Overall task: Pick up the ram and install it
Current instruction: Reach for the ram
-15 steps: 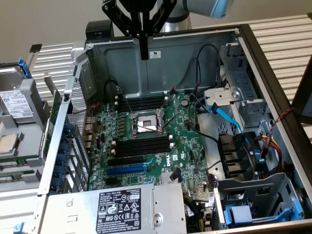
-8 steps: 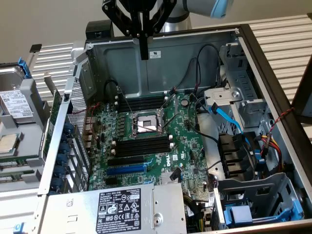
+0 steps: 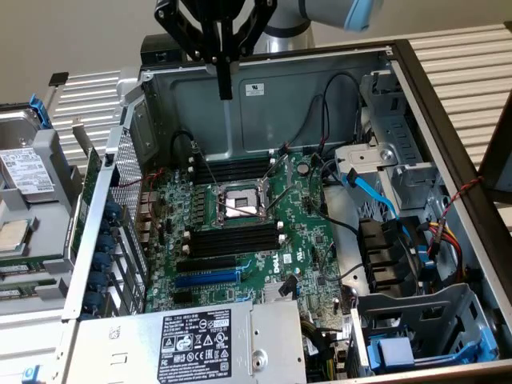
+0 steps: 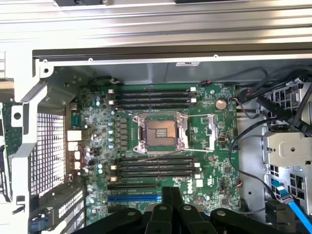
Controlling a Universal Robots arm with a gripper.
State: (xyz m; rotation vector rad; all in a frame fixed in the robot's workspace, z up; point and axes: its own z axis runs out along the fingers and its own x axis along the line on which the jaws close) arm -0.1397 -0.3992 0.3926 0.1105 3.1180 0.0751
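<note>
Green mobo w/ black mem slots, one blue exp slot, silver CPU socket; grey case, blue cable, black gripper.

PC case lying open w/ green motherboard sitting inside; CPU socket sitting mid-board, blue slot lying near power supply; blue cable running along exterior view's right.

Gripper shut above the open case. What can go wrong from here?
1. The bare silver CPU socket lies between the long black memory slots; a misaimed descent might damage it.
2. Loose black cables drape beside the slots and might snag the black gripper.
</note>
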